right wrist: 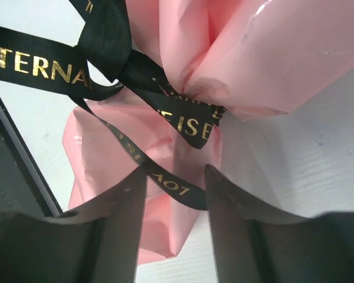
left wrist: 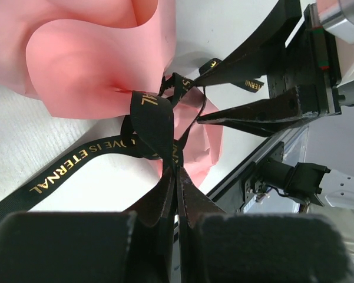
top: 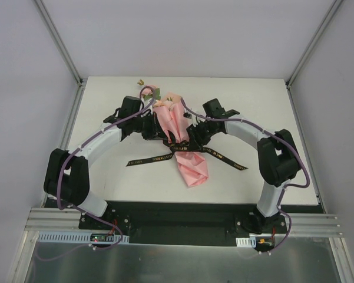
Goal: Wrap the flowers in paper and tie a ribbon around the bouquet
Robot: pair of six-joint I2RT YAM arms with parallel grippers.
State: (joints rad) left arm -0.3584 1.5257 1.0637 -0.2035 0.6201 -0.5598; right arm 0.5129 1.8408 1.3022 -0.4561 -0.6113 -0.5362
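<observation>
The bouquet [top: 175, 121] lies in the middle of the table, with the flowers [top: 155, 92] sticking out of its far end. Its pink paper [top: 194, 168] [left wrist: 88, 65] [right wrist: 271, 53] is pinched at the waist by the black ribbon [top: 148, 160] [left wrist: 76, 159] [right wrist: 41, 65], knotted there with both ends trailing sideways. My left gripper [top: 164, 137] [left wrist: 177, 177] is shut on a ribbon strand beside the knot. On the other side, my right gripper [top: 192, 139] [right wrist: 175, 171] [left wrist: 195, 98] is open; a ribbon strand crosses the gap between its fingers.
A small gold-coloured object [top: 140, 81] lies near the table's back edge. Purple cables [top: 100, 134] run along both arms. The black base rail [top: 182, 215] borders the near edge, and white walls enclose the table [top: 271, 106].
</observation>
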